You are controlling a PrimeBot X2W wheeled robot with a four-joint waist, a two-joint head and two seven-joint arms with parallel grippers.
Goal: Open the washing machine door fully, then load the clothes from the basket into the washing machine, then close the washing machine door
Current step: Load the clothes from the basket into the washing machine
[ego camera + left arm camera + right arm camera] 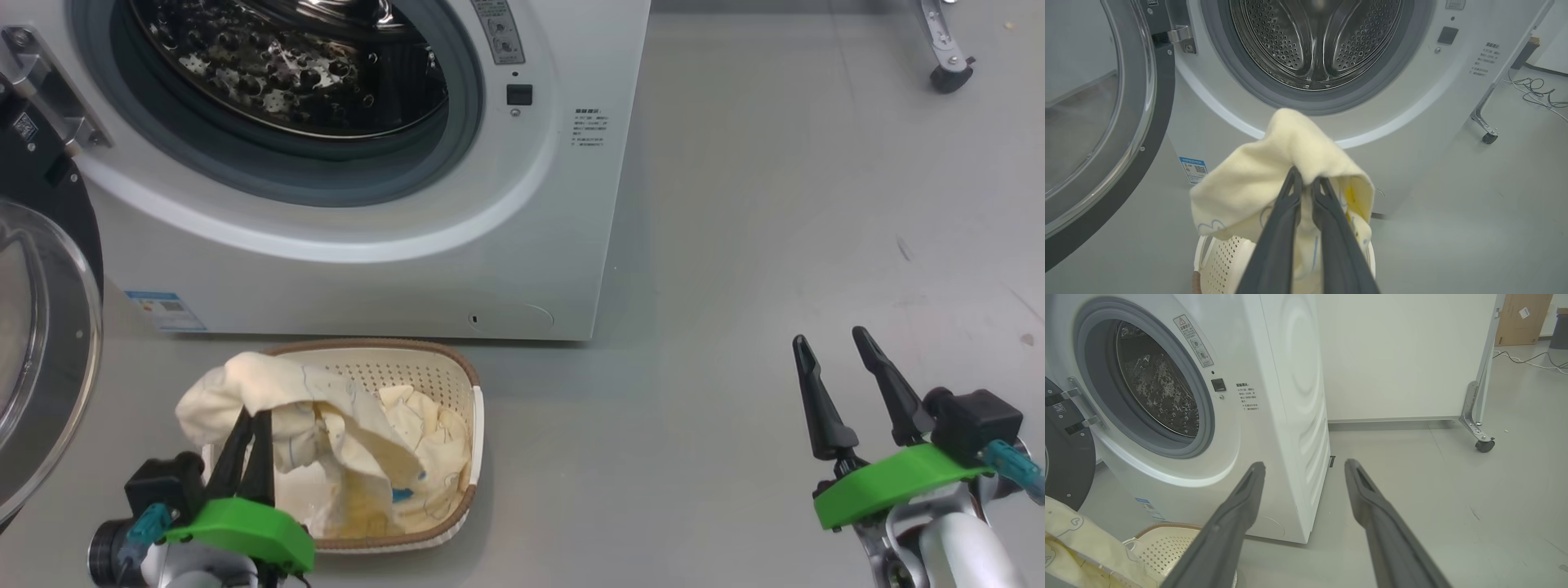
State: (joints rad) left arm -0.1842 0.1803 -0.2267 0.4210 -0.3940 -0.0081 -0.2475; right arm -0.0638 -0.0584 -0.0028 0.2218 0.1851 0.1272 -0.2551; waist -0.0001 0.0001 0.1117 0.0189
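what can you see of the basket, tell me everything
The basket is small, cream-white perforated plastic, a rounded rectangle with a brown woven-look rim. It stands upright on the grey floor just in front of the washing machine. Cream-yellow clothes lie in it; one is held above its left side by the shut left gripper.

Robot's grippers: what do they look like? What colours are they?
Both look the same. The left gripper and right gripper each have two long, dark grey fingers that taper to points, like skinny beaks. They sit on a bright green curved bracket. Beside it is a black boxy block with a small teal plug. The wrist below is silver and white.
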